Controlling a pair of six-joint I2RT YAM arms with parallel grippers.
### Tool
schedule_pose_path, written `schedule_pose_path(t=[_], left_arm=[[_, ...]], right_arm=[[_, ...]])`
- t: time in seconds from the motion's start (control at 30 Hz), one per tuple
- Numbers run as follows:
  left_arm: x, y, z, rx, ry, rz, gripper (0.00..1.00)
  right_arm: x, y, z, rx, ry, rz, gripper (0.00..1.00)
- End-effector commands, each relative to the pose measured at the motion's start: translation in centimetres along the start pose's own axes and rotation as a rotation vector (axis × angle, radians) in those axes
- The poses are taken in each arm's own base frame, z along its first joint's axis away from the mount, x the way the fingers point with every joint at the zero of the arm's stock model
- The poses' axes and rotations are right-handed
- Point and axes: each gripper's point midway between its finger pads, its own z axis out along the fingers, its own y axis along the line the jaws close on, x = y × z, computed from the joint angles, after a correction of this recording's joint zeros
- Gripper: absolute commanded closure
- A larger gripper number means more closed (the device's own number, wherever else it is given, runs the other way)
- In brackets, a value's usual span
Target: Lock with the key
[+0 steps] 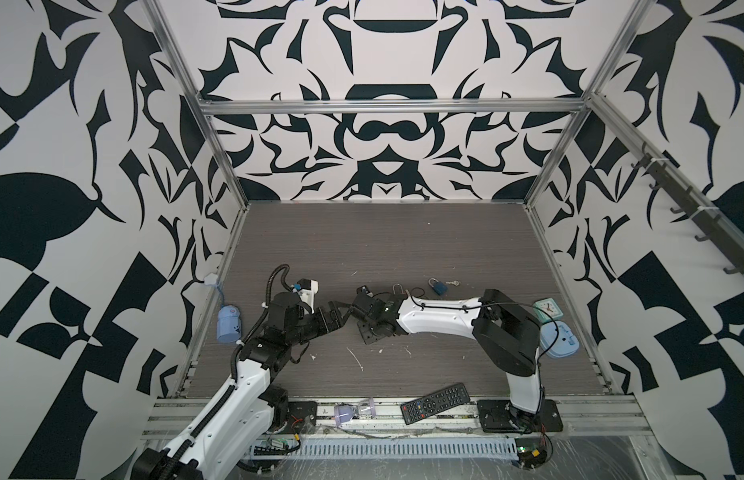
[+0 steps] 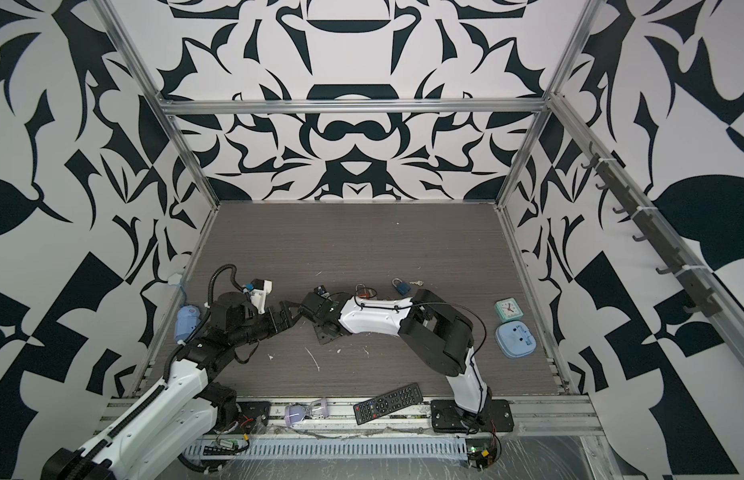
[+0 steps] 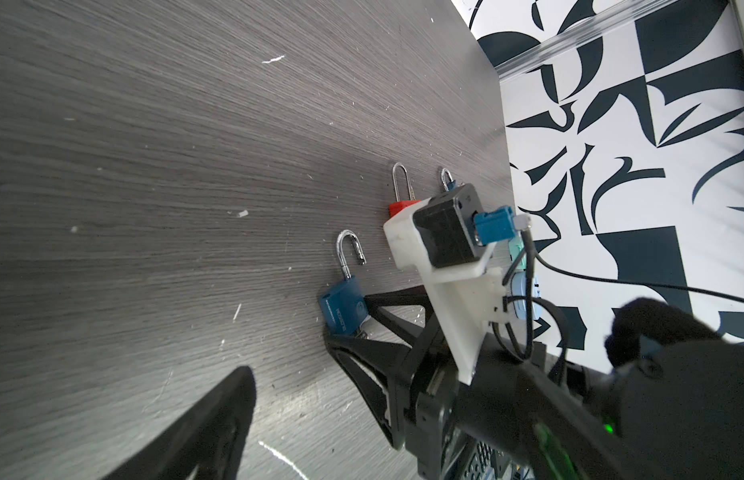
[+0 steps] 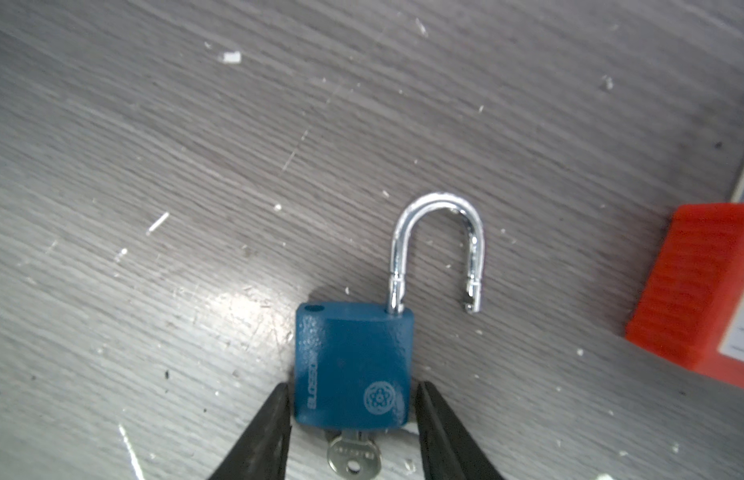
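A blue padlock [image 4: 353, 365] lies flat on the grey table, also seen in the left wrist view [image 3: 341, 307]. Its chrome shackle [image 4: 437, 245] is raised and swung away from its hole. A silver key [image 4: 353, 455] sticks out of the bottom of the body. My right gripper [image 4: 353, 385] has its black fingers [image 4: 274, 415] against both sides of the body. In both top views the right gripper [image 1: 358, 309] hides this padlock. My left gripper [image 1: 339, 316] hangs wide open just left of it, holding nothing; one of its fingers [image 3: 220, 419] shows above bare table.
A red padlock [image 4: 694, 291] lies close beside the blue one. Further right are a second blue padlock [image 1: 439, 286] with a loose key [image 1: 454, 284], a small clock [image 1: 547, 309] and a pale blue case [image 1: 559, 340]. A remote [image 1: 437, 402] lies at the front edge.
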Motion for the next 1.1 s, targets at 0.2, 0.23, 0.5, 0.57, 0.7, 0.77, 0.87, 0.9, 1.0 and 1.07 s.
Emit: schedule_pose_path(t=[0.2, 0.23, 0.5, 0.57, 0.7, 0.77, 0.87, 0.9, 1.0, 1.07], left_arm=[[-0.4, -0.5, -0.2, 0.018, -0.019, 0.001, 0.01], [-0.3, -0.4, -0.1, 0.016, -0.017, -0.001, 0.01], [-0.3, -0.4, 0.1, 0.016, -0.008, -0.005, 0.01], [-0.4, -0.4, 0.0, 0.015, -0.012, -0.003, 0.01], [-0.4, -0.4, -0.1, 0.012, -0.009, 0.005, 0.01], [-0.3, -0.3, -0.1, 0.009, -0.010, 0.009, 0.01], [-0.2, -0.2, -0.2, 0.005, -0.011, 0.009, 0.01], [-0.2, -0.2, -0.1, 0.005, -0.010, 0.008, 0.01], [-0.1, -0.1, -0.1, 0.005, -0.008, 0.008, 0.01], [0.0, 0.0, -0.1, 0.005, -0.006, 0.006, 0.01]], right_arm=[[-1.3, 0.5, 0.0, -0.011, -0.025, -0.008, 0.49], [-1.4, 0.4, 0.0, -0.009, -0.025, -0.009, 0.49], [-1.1, 0.4, 0.7, -0.003, 0.000, -0.010, 0.50], [-0.9, 0.2, 0.9, 0.001, 0.006, -0.007, 0.51], [-0.6, 0.1, 1.2, 0.003, 0.019, -0.006, 0.54], [-0.4, 0.0, 1.4, 0.002, 0.027, -0.002, 0.55], [-0.2, 0.0, 1.6, 0.004, 0.036, -0.001, 0.57], [-0.1, 0.0, 1.6, 0.004, 0.038, -0.001, 0.58], [0.1, -0.2, 1.7, 0.007, 0.041, -0.002, 0.61], [0.2, -0.3, 1.7, 0.005, 0.042, -0.001, 0.65]])
